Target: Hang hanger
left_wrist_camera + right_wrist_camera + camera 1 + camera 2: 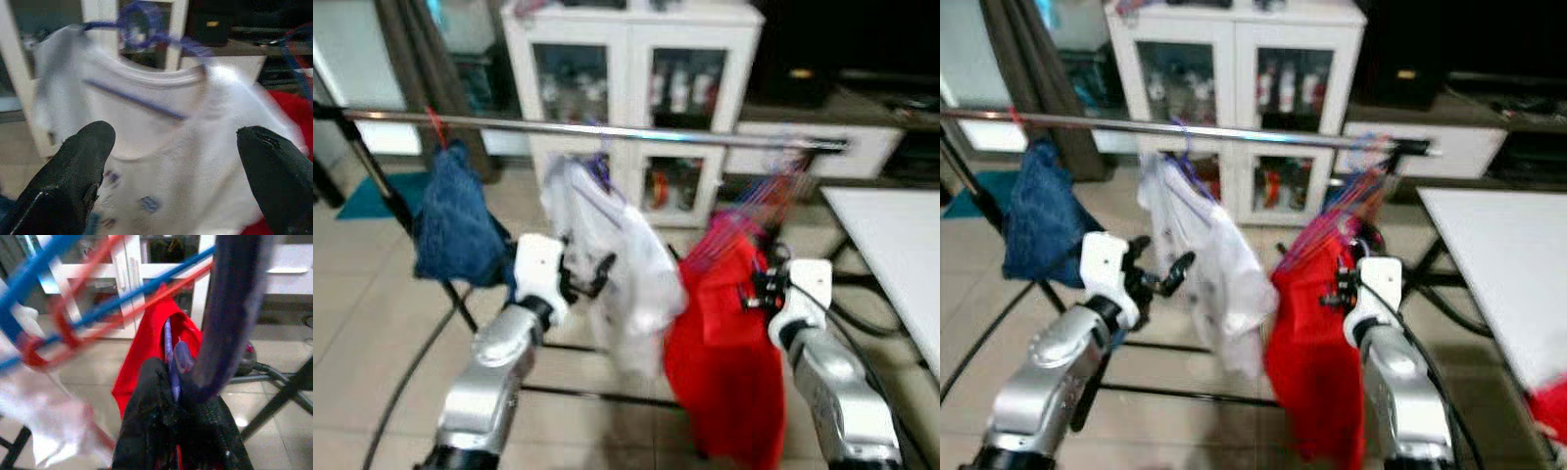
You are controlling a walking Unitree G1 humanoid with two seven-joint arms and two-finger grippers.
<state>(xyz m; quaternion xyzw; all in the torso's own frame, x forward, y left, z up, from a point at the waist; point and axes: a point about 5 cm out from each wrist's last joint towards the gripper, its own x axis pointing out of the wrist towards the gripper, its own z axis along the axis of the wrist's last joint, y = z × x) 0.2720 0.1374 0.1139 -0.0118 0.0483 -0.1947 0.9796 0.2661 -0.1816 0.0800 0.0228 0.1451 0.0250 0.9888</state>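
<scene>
The fingers (73,181) of the left gripper (585,276) are spread wide, with nothing between them; in the left wrist view the white T-shirt (612,264) shows through the gap, its collar on a purple hanger (142,29). The left gripper is raised just beside the left side of this shirt, apart from it.

The fingers (151,431) of the right gripper (762,284) are pressed together, pinching the purple hanger (230,318) that carries the red garment (729,362). The right wrist view shows the thick curved purple bar rising from between the black fingertips, with the red fabric behind it.

The red garment hangs below the right gripper, just beside the white T-shirt and touching its lower right edge in the head views. Above it a fan of blue and red hangers (759,215) slants up towards the right end of the clothes rail (607,129) (motion blur prevents telling whether the held hanger's hook is on the rail).

The chrome rail runs across the scene on a black floor frame. Near its left end a blue garment (455,220) hangs from a red hook. The white T-shirt hangs near the rail's middle.

Behind the rail stands a white glass-door cabinet (631,88). A white table (891,255) occupies the right edge of the scene.
</scene>
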